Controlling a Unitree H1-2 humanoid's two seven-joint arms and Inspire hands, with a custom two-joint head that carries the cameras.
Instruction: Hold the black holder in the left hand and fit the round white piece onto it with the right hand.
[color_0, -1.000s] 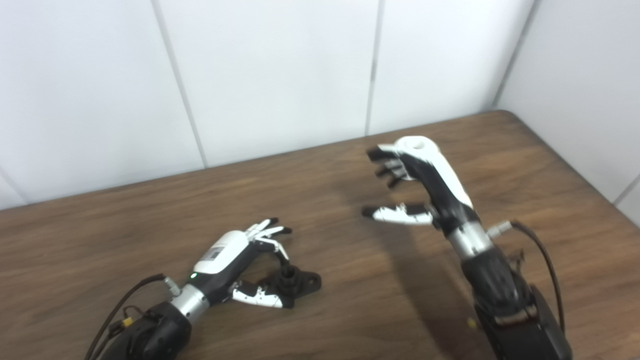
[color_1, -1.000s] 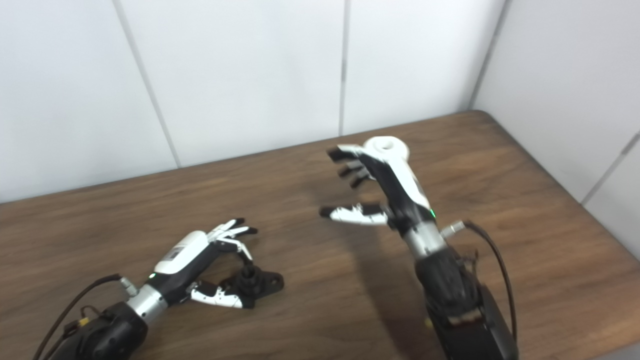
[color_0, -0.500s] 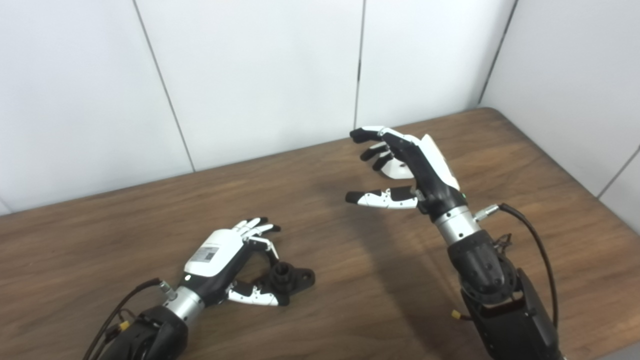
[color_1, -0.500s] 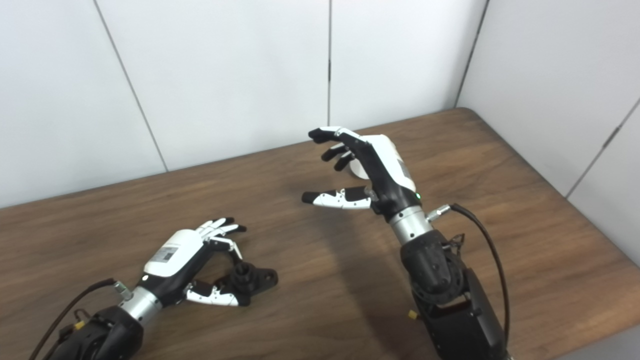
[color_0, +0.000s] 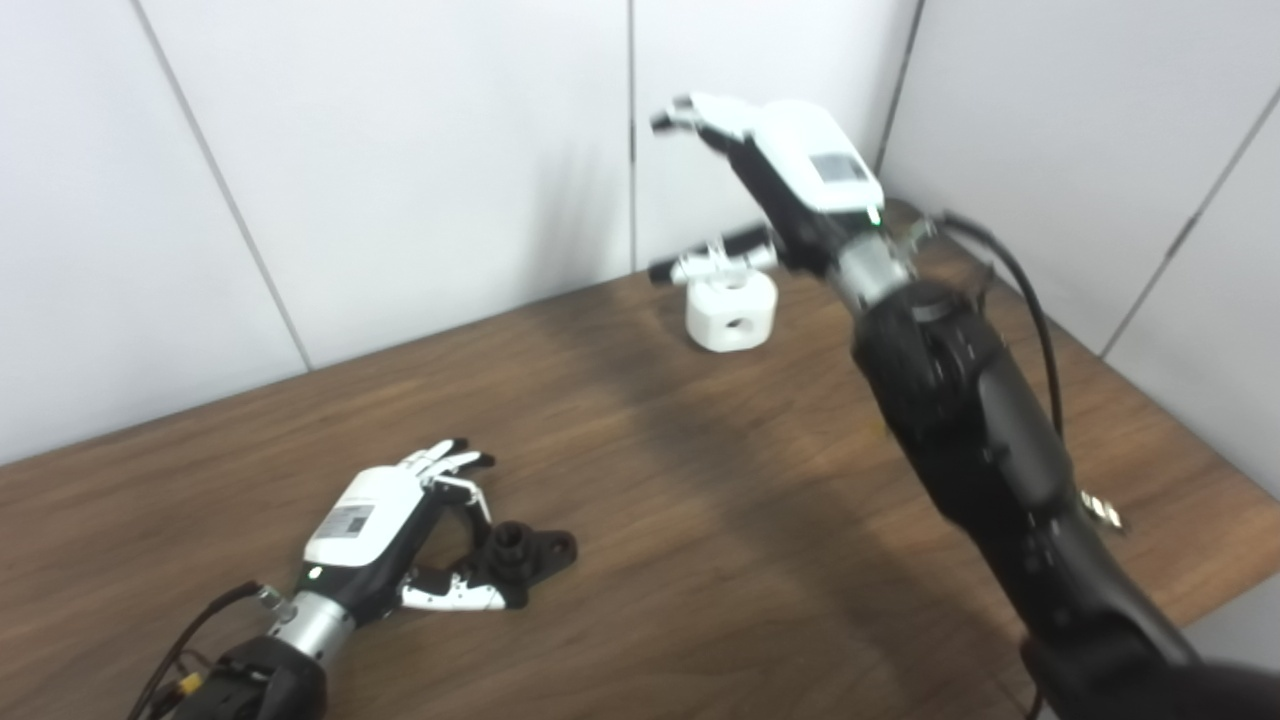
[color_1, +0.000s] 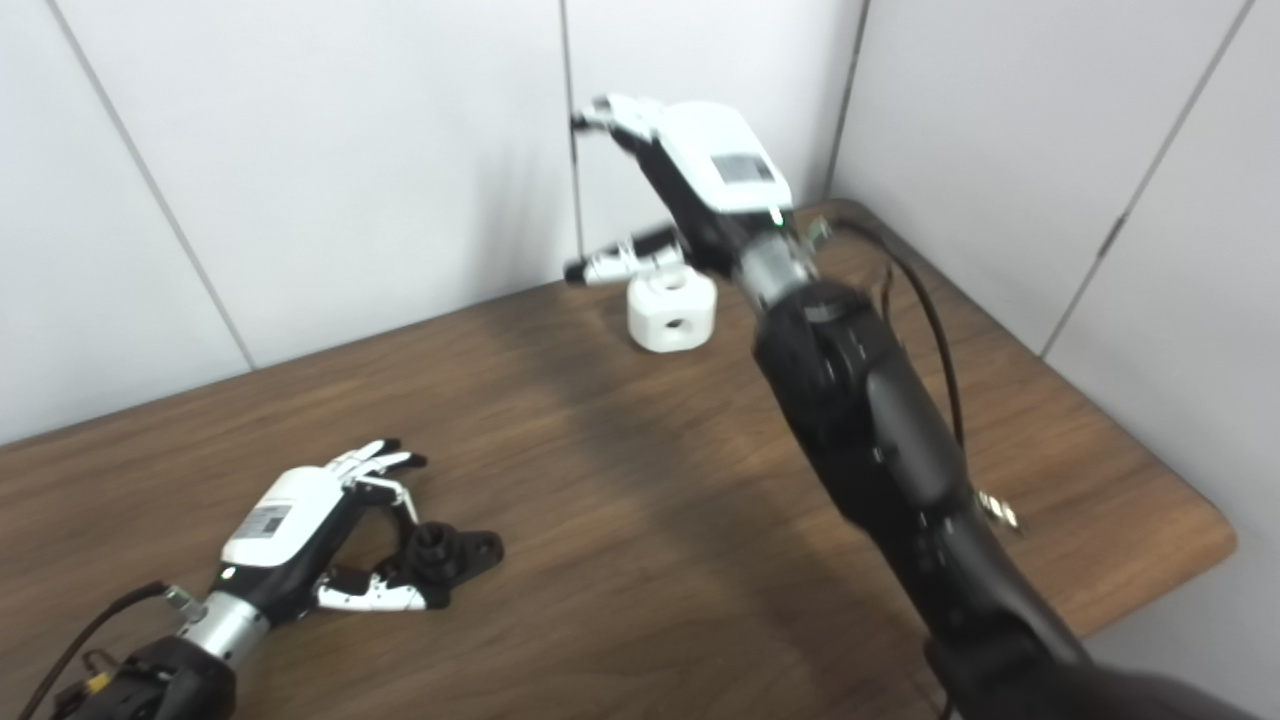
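The black holder (color_0: 525, 553) lies on the wooden table at the front left, its short post pointing up. My left hand (color_0: 385, 525) is cupped round it. The thumb lies along the holder's near side and the fingers curl just above the post, without closing on it. The round white piece (color_0: 732, 310), with a hole in its top and one in its side, stands at the back of the table near the wall. My right hand (color_0: 775, 165) hangs open above it with fingers spread. Its thumb sits just over the piece's top, and the hand holds nothing.
White wall panels (color_0: 400, 150) close the table at the back and right. The right forearm (color_1: 870, 430) reaches diagonally across the right half of the table. The table's front right corner (color_1: 1215, 540) is in sight.
The camera has swung, so the whole scene has shifted. My right arm has stretched toward the back and the hand has risen, uncovering the white piece. The left hand keeps its pose by the holder.
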